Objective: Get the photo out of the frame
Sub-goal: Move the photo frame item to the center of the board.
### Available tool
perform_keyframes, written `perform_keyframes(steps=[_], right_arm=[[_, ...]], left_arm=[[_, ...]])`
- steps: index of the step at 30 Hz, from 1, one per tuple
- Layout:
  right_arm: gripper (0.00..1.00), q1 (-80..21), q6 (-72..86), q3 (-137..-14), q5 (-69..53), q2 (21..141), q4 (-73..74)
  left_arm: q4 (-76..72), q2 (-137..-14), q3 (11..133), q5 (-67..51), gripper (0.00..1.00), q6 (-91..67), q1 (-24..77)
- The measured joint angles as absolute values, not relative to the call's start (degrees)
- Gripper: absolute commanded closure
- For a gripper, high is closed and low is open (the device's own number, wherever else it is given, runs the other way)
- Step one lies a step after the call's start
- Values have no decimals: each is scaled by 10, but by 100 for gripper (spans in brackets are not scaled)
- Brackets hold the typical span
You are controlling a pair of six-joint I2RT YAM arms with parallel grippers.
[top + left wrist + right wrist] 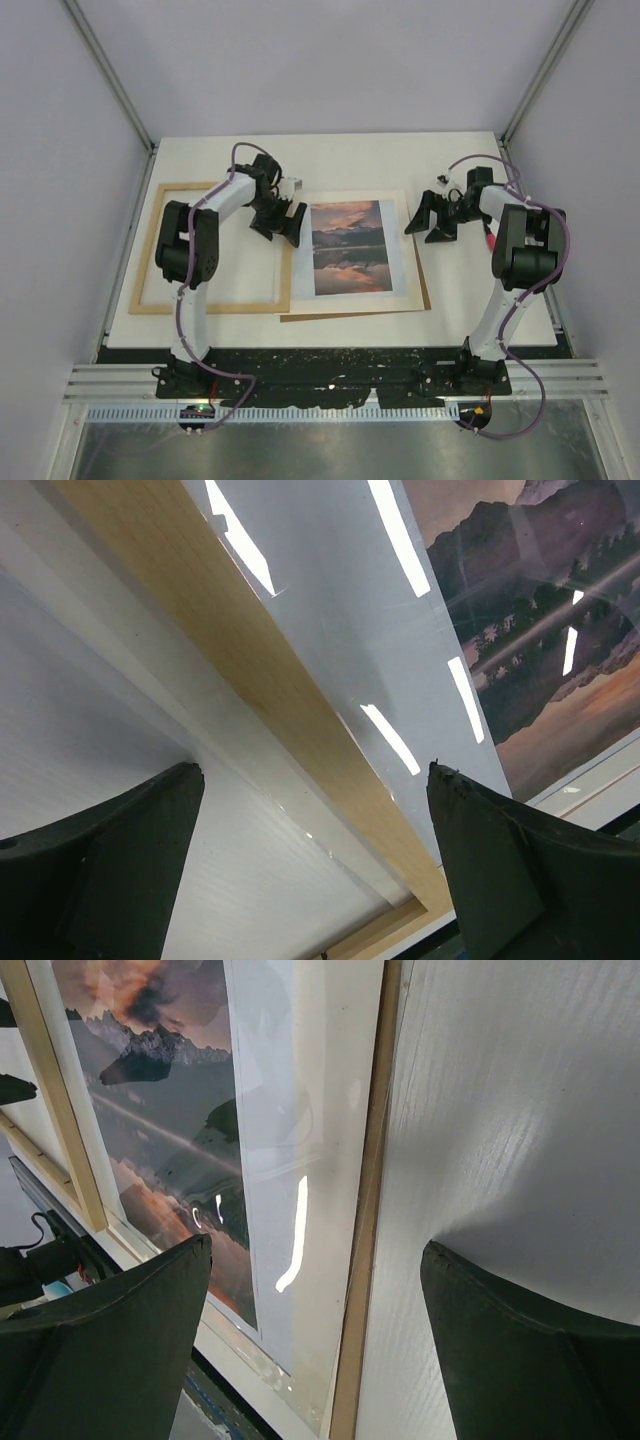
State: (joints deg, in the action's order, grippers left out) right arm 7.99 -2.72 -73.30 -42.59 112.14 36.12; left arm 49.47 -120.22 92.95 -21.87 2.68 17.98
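The photo [349, 247], a sunset-and-mountain lake print on a white sheet, lies flat at the table's centre, outside the frame. The light-wood frame [146, 250] lies to its left, with white table showing through its opening. My left gripper [278, 222] hangs open over the frame's right rail [260, 670], beside the photo's left border [340, 600], with nothing between its fingers. My right gripper [432, 218] hangs open just to the right of the photo, empty, and its view shows the photo [160, 1130].
Under the photo lie a cream mat [340, 1110] and a brown board [350, 315], whose edge [372, 1210] shows on the right. White table [520, 1110] extends to the right. Pale enclosure walls stand close on three sides. A metal rail [330, 385] runs along the front.
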Motion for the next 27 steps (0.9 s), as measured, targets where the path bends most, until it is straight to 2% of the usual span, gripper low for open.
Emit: perform_keyframes(steps=[9, 17, 21, 22, 25, 27], right_arm=[[11, 80, -27, -726, -441, 1121, 366], [14, 80, -30, -720, -477, 1129, 381], [22, 86, -32, -720, -488, 1135, 383], [29, 88, -32, -720, -491, 1137, 382], [41, 97, -37, -720, -499, 1147, 382], [42, 110, -39, -720, -514, 1157, 382]], left_arm=[[509, -1230, 962, -201, 0, 12, 195], [500, -1230, 957, -248, 3, -3, 199], [496, -1230, 955, -255, 5, -10, 197], [495, -1230, 955, -257, 6, -11, 196], [493, -1230, 954, -262, 7, -13, 194], [492, -1230, 952, -266, 7, -14, 193]])
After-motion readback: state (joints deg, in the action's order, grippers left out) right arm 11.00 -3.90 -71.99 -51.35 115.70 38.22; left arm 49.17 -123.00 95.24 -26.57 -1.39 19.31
